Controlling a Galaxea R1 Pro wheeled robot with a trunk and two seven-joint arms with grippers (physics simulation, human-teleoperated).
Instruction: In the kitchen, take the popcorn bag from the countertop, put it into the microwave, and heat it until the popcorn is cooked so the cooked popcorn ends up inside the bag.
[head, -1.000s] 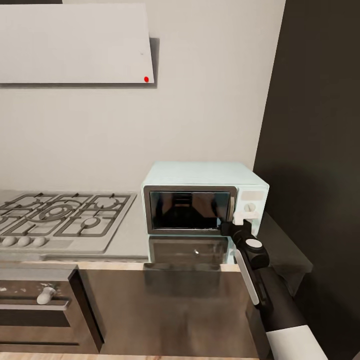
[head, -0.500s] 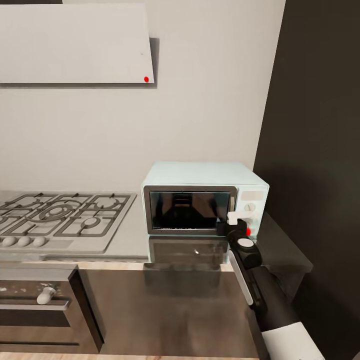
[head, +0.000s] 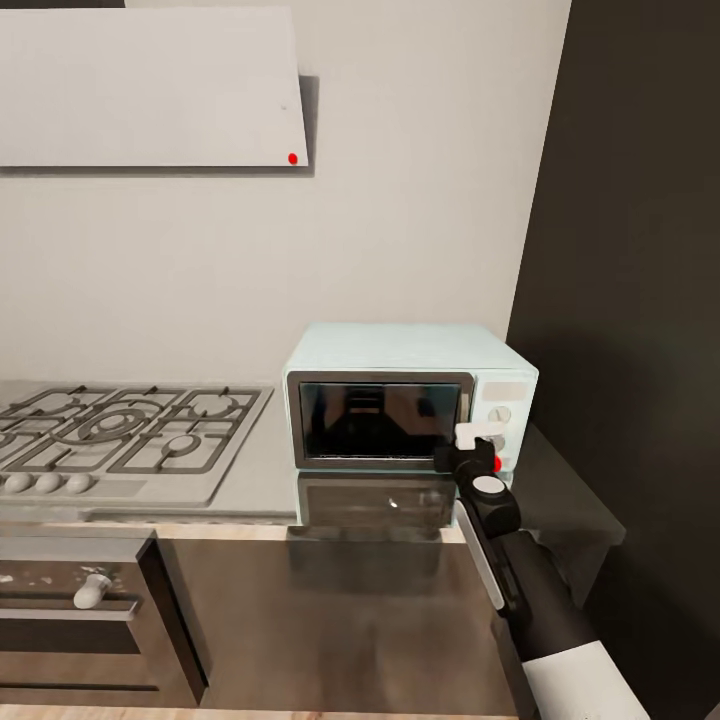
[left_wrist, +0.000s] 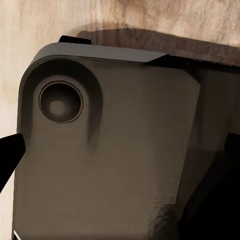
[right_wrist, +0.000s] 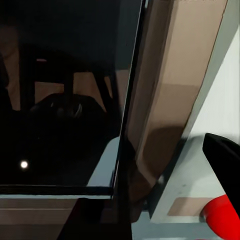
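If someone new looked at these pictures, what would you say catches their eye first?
Most striking is the pale blue microwave on the grey countertop, set against the wall at the right, its dark glass door shut. The right claw is raised to its control panel, beside a red dot. To the left lies a gas hob, with a white hood bearing its own red dot above it.

Pale blue microwave (head: 410, 395) on grey countertop (head: 262, 470), door closed, right end effector (head: 478, 440) at its knob panel
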